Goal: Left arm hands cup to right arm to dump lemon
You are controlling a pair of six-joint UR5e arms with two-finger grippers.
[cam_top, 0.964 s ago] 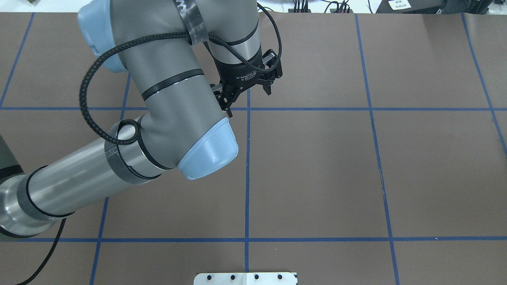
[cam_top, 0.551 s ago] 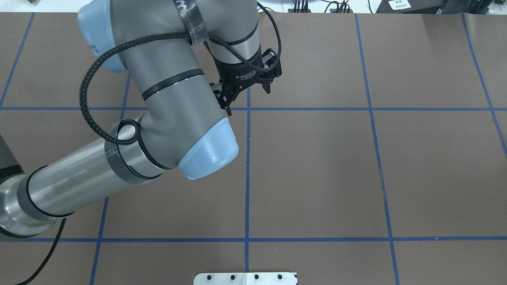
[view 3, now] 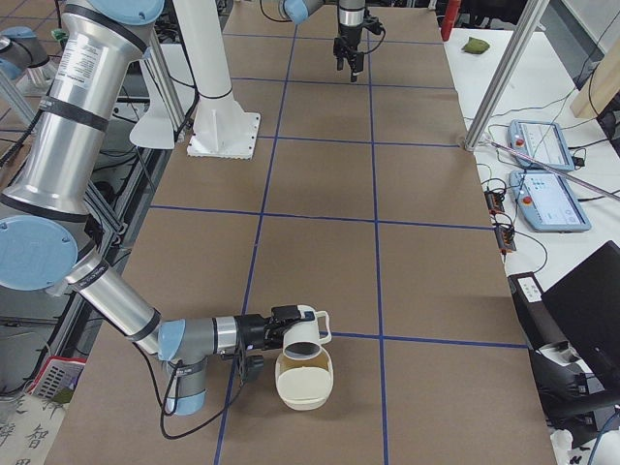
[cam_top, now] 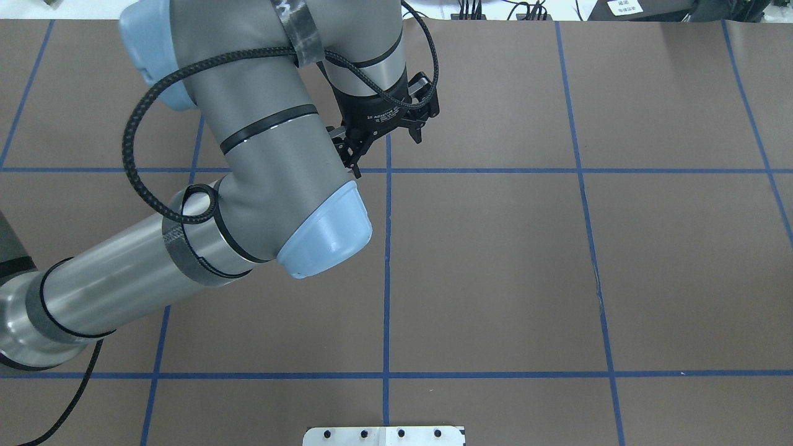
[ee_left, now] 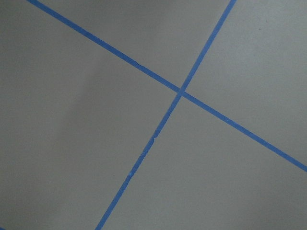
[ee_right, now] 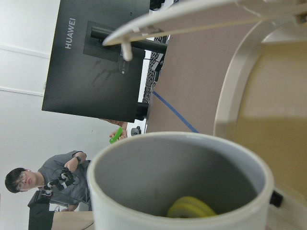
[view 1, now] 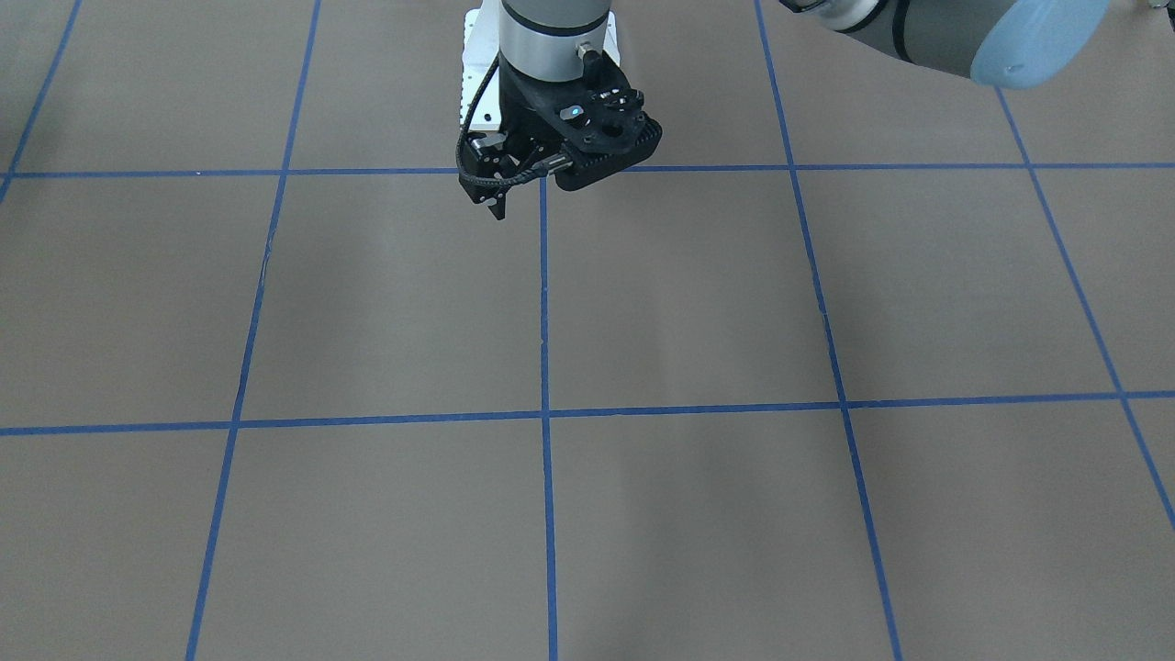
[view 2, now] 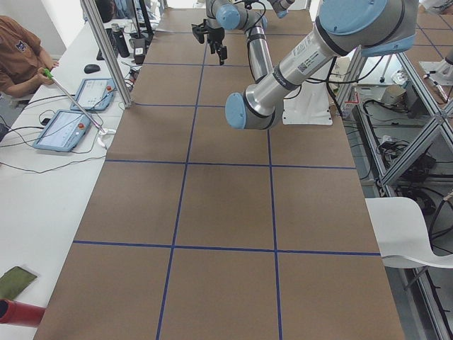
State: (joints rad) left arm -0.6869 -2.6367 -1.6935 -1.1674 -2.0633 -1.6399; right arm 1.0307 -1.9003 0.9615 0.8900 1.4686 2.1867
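Note:
The cup [view 3: 303,335] is cream-white and hangs tilted, just above a cream bowl [view 3: 304,385] near the table's right end. My right gripper [view 3: 287,326] is shut on it. In the right wrist view the cup's grey inside [ee_right: 182,177] fills the lower middle of the frame, with the yellow lemon [ee_right: 192,209] low in it and the bowl's rim [ee_right: 229,103] behind. My left gripper [cam_top: 385,152] is open and empty above a blue tape crossing at mid-table. It also shows in the front-facing view [view 1: 542,188]. The left wrist view shows only tape lines.
The robot's white base plate [view 3: 224,136] stands at the table's near edge. Tablets [view 3: 548,201] and a dark monitor [ee_right: 96,57] lie beside the table on the operators' side. A person [ee_right: 48,179] sits there. A frame post [view 3: 499,77] stands by the edge.
My left arm and its open gripper have shifted slightly toward the far edge of the table. Nothing else in the overhead view has moved.

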